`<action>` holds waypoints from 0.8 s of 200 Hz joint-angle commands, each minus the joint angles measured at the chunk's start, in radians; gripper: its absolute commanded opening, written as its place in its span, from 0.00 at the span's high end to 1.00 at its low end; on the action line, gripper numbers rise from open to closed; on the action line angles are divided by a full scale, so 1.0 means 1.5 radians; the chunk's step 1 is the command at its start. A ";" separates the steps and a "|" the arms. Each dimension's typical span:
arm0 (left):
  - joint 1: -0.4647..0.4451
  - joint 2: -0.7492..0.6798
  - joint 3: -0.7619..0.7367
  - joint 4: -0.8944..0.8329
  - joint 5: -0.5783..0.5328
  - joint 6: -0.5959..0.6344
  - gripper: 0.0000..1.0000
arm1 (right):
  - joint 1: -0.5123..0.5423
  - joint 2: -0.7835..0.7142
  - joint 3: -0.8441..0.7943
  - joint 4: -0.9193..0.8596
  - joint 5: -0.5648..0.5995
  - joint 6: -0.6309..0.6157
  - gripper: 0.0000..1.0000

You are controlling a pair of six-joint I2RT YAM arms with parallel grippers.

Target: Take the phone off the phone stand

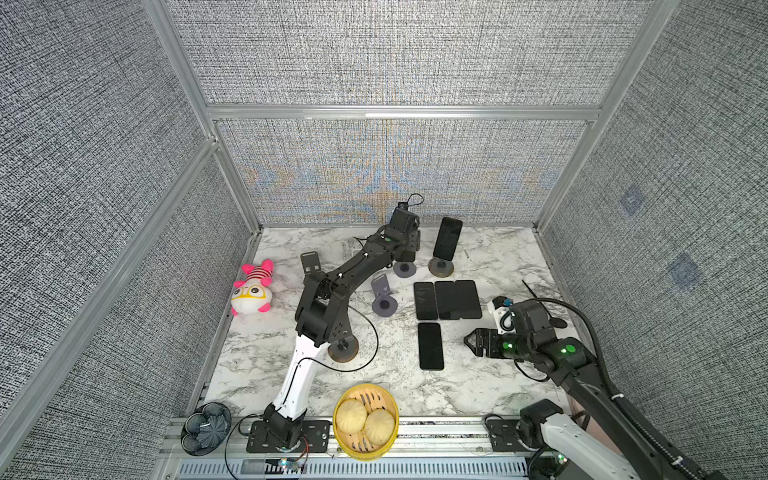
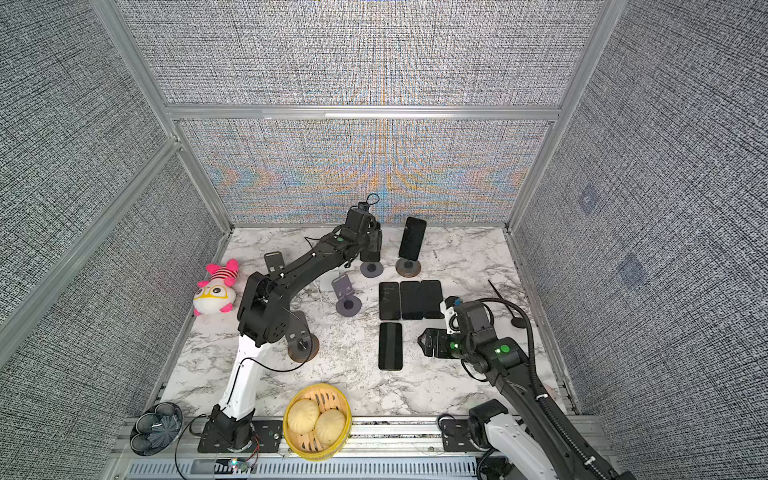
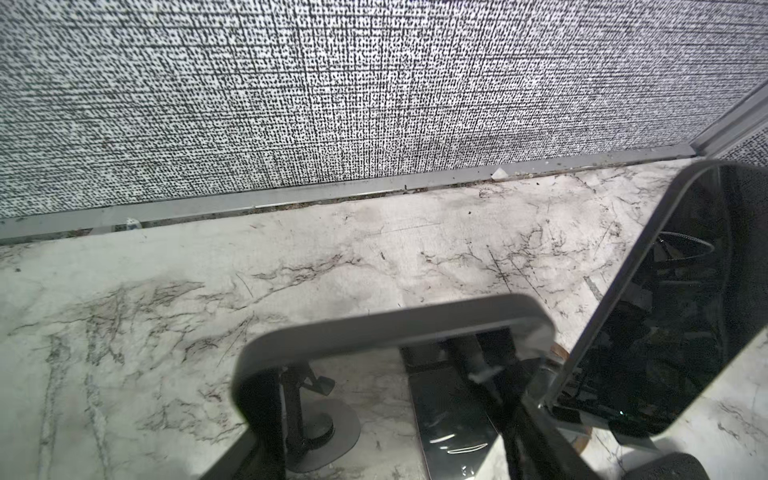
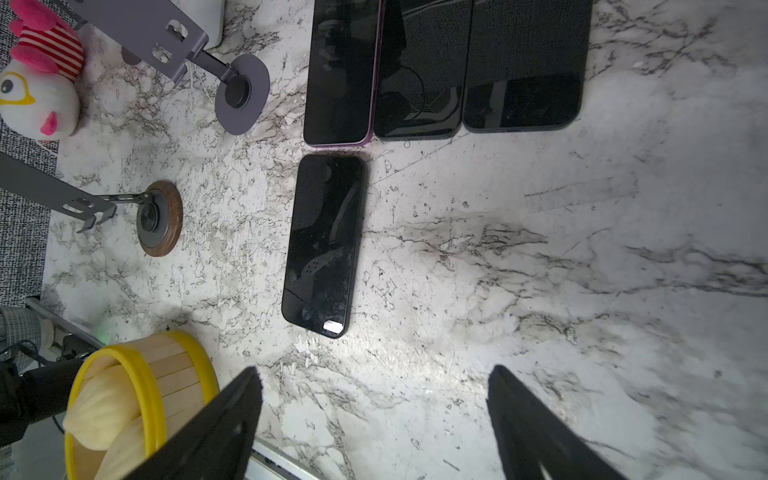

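Observation:
At the back of the table my left gripper (image 1: 409,245) is shut on the phone (image 3: 395,324), which shows its grey rim and mirror-like screen in the left wrist view. It stands above the phone stand's round grey base (image 1: 404,269). The gripper hides the stand's cradle, so I cannot tell whether the phone still rests in it. Just to the right a second phone (image 1: 447,238) leans upright on a wooden-based stand (image 1: 441,267). My right gripper (image 1: 467,340) hangs open and empty over the marble, beside a phone lying flat (image 4: 324,245).
Three phones (image 1: 448,300) lie flat in a row mid-table. An empty grey stand (image 1: 384,297) is left of them; another stand (image 1: 343,349) sits under my left arm. A plush toy (image 1: 252,289) lies far left, a yellow steamer (image 1: 338,405) of buns in front. The back wall stands close behind the left gripper.

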 commanded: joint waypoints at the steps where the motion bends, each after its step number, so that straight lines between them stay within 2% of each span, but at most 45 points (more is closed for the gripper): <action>1: -0.001 -0.035 -0.019 0.037 0.013 -0.007 0.35 | 0.000 -0.002 -0.001 -0.001 0.006 -0.002 0.14; 28: -0.001 -0.085 -0.052 0.032 0.032 -0.011 0.35 | -0.001 0.010 0.005 0.013 0.004 -0.007 0.14; 84: -0.001 -0.235 -0.153 0.024 0.112 -0.016 0.35 | -0.001 0.042 0.029 0.064 -0.056 -0.042 0.14; 100: 0.002 -0.276 -0.184 0.014 0.175 -0.026 0.35 | -0.001 0.046 0.044 0.069 -0.075 -0.054 0.14; 137: 0.022 -0.379 -0.273 -0.022 0.337 -0.068 0.36 | -0.002 0.057 0.077 0.088 -0.171 -0.088 0.13; 160: 0.051 -0.457 -0.339 -0.036 0.407 -0.088 0.37 | -0.001 0.066 0.092 0.107 -0.174 -0.085 0.15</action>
